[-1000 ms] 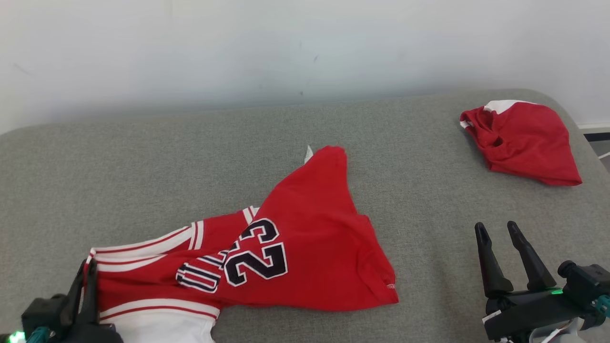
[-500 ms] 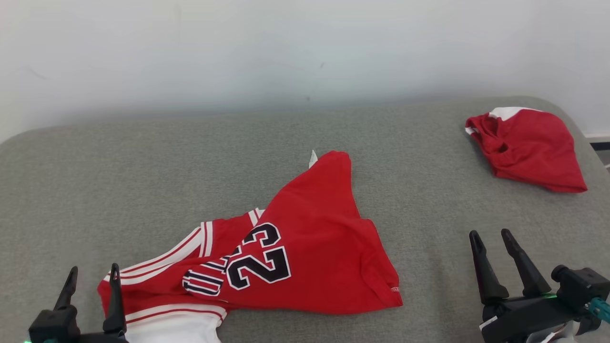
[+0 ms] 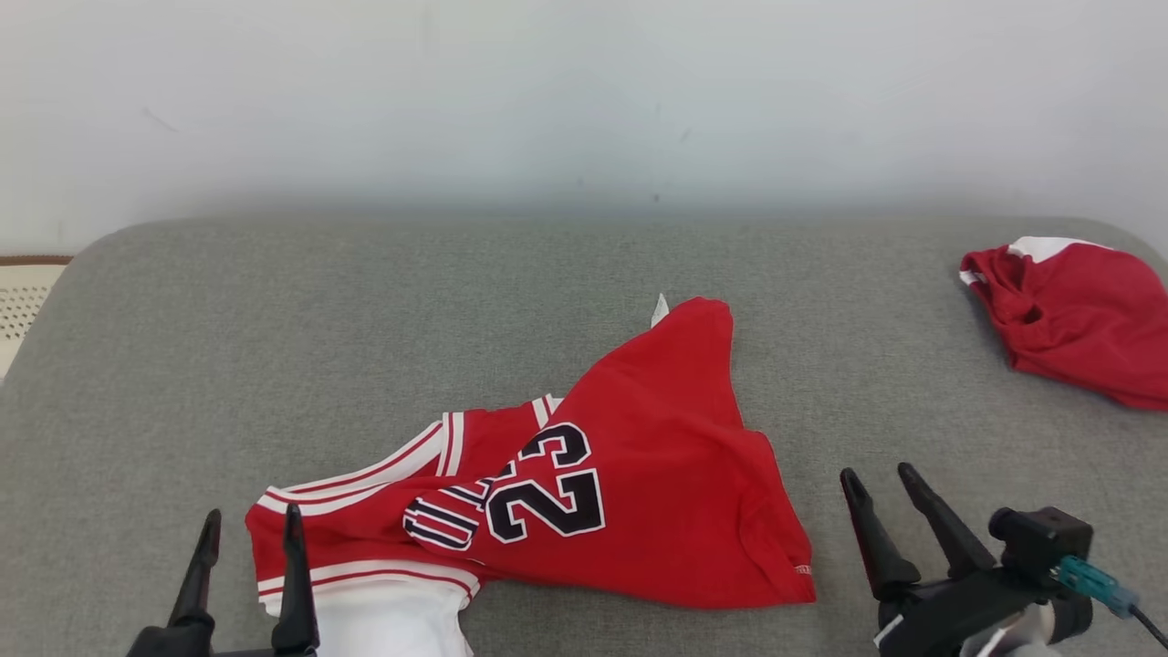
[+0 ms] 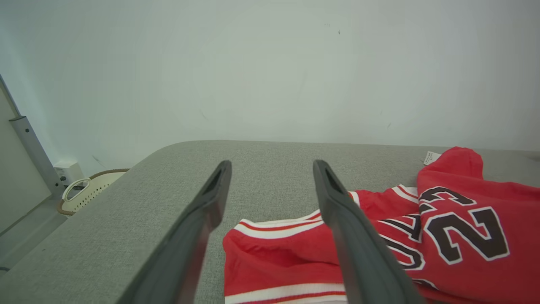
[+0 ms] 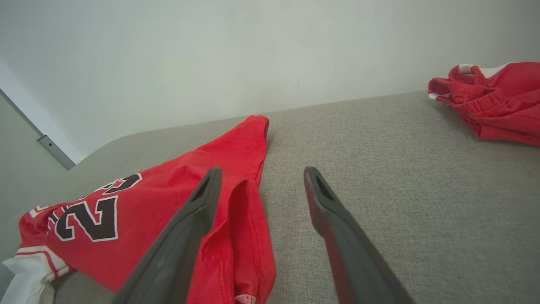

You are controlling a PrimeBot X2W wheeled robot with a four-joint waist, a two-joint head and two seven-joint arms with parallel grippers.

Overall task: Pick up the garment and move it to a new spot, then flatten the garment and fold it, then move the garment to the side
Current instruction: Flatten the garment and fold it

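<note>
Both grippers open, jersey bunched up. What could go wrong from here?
1. The jersey lies doubled over itself; the left gripper or right gripper may pinch two layers, so it won't flatten.
2. A second red garment sits far right on the grey pad; setting the jersey aside there could mix them.

We've got open grey padding (image 3: 274, 301) left of and behind the jersey (image 3: 657, 493); a crumpled red garment (image 3: 1086, 319) blocks the far right corner, and the wall (image 3: 584, 91) closes the back.

Bright, even light; wrist views w/ edge distortion.
</note>
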